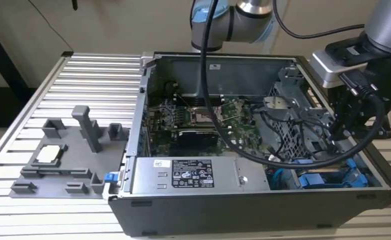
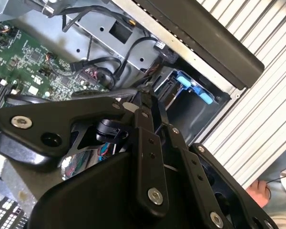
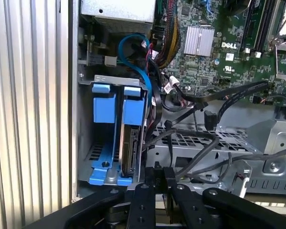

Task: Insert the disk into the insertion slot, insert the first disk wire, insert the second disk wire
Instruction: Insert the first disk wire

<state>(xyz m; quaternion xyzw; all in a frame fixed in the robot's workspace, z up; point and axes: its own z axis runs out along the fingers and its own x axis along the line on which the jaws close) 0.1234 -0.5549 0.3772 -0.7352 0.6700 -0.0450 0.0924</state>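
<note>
Disk [image 3: 130, 149] stands on edge inside the insertion slot [image 3: 115, 78], at the front corner of the open computer case [image 1: 249, 210] toward the exterior view's right. Over that case the arm [image 1: 390, 22] reaches in from the exterior view's right. Its wrist is bent downward, so the gripper [image 3: 159, 172] hangs low among the black wires [image 3: 193, 143] beside the perforated cage [image 3: 219, 139]. In the first wrist view the gripper sits at the open end of the slot, just beside the disk's near end. Its fingers [image 3: 149, 174] stand narrow, drawn close together; whether anything is pinched between them I cannot tell. The disk shows as a thin dark slab seen edge-on. Beside it is its bright blue carrier [image 3: 105, 119], whose two tabs lie against the slot's grey sheet-metal rim. A blue cable [image 3: 132, 39] loops just beyond the slot, near the green motherboard [image 3: 219, 33].
</note>
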